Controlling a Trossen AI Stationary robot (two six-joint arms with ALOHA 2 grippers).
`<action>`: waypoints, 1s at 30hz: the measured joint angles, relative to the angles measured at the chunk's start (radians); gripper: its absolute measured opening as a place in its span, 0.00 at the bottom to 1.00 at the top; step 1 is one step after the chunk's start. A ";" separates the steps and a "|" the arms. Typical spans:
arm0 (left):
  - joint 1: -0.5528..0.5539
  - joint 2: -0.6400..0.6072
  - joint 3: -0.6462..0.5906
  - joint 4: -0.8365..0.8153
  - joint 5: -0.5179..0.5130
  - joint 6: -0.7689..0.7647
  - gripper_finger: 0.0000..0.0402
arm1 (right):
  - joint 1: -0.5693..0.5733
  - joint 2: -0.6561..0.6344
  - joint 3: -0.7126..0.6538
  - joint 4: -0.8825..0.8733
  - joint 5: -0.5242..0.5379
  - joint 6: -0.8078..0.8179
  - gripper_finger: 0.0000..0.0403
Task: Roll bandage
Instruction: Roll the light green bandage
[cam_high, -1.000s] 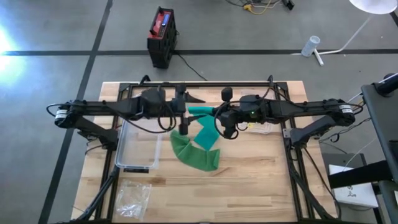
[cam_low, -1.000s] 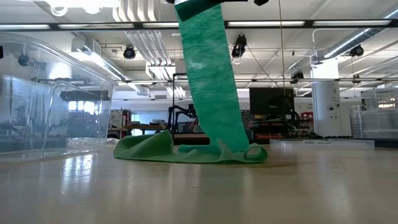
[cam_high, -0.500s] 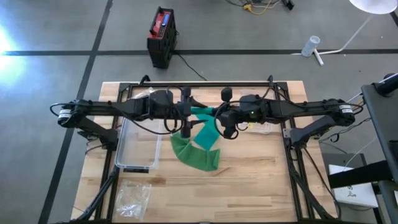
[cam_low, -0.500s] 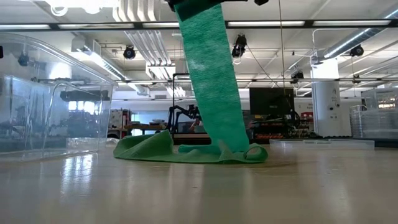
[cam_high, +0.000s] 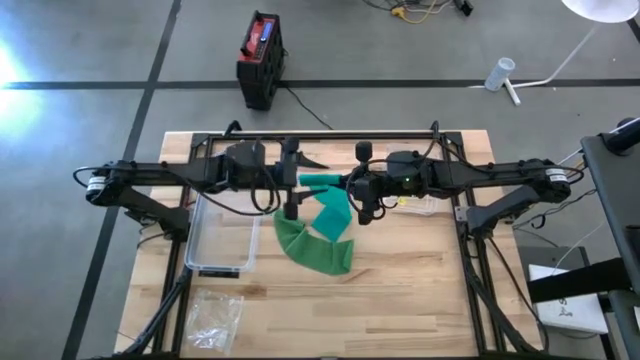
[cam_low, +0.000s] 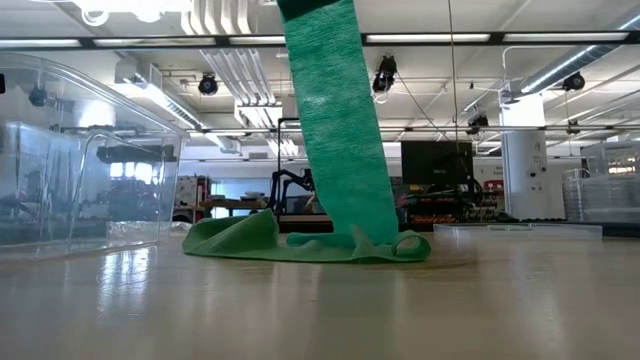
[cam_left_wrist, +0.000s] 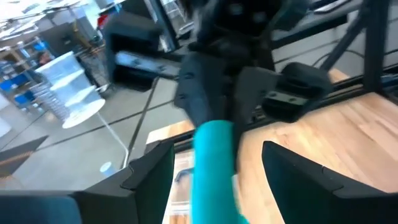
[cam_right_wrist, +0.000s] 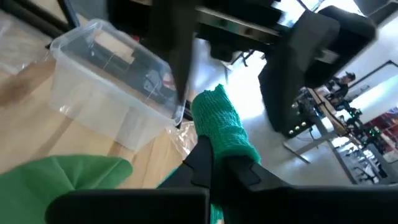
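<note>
A green bandage is partly wound into a roll (cam_high: 322, 182) held high over the table's middle. Its loose strip (cam_low: 335, 130) hangs down from the roll to a crumpled heap (cam_high: 315, 250) lying on the wood. My right gripper (cam_right_wrist: 211, 163) reaches in level from the table's right and is shut on the roll. Coming level from the left, my left gripper (cam_left_wrist: 217, 152) is open. Its two fingers (cam_left_wrist: 152, 171) stand on either side of the roll's free end (cam_left_wrist: 214, 155), with a gap to it on both sides. My right gripper pinches one end of the green roll (cam_right_wrist: 217, 146) between its two shut fingers, coming in level from the table's right, along the roll. The rest of the roll (cam_right_wrist: 222, 118) sticks out past the fingertips. It is lifted clear, the strip hanging slack to the table.
A clear plastic box (cam_high: 222, 235) stands on the table left of the heap, close under my left arm. A crumpled clear bag (cam_high: 212, 315) lies at the near left corner. Some pale packaging (cam_high: 425, 205) lies under my right arm. Bare wood stretches near and right of the heap.
My left gripper went toward my right gripper along the roll, then drew back toward the table's left to about where it was, staying open. The roll stays held up and the heap has not shifted.
</note>
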 joint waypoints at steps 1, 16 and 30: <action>-0.005 -0.001 0.000 -0.001 0.007 0.002 0.59 | -0.002 0.000 0.000 0.004 -0.003 0.011 0.01; -0.013 0.019 0.000 -0.011 0.071 -0.016 0.55 | -0.003 0.005 -0.002 0.046 -0.052 0.069 0.01; -0.024 -0.005 0.001 0.051 0.125 0.027 0.58 | -0.010 0.005 -0.006 0.214 -0.176 0.269 0.01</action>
